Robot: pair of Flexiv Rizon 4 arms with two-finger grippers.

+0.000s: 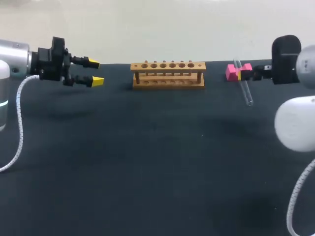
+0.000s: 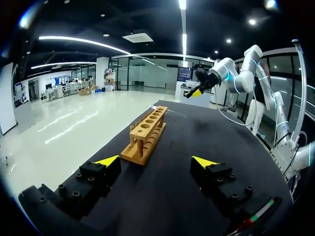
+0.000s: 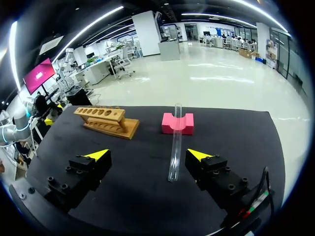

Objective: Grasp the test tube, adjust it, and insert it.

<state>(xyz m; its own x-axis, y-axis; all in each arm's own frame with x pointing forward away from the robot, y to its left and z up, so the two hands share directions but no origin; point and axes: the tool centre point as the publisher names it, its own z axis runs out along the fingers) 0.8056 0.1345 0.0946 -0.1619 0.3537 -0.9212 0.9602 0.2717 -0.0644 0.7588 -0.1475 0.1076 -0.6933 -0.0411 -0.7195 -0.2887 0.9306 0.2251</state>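
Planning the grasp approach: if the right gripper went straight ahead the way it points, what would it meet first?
Probably the test tube, lying lengthwise ahead between the fingers of the open right gripper; the pink block under its far end comes next. Height unclear.

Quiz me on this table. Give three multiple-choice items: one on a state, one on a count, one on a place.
1. The left claw is:
A) open, holding nothing
B) shut on something
C) out of sight

2. Holes along the top of the wooden rack:
A) two
B) six
C) twelve

3. The test tube lies:
A) upright in the rack
B) flat under the rack
C) with its far end on the pink block

Answers:
1 A: its yellow-tipped fingers stand apart with nothing between them.
2 B: the head view shows six round holes in a row.
3 C: the tube's far end sits in the block's notch, and the rest runs back between the open fingers of the right claw.
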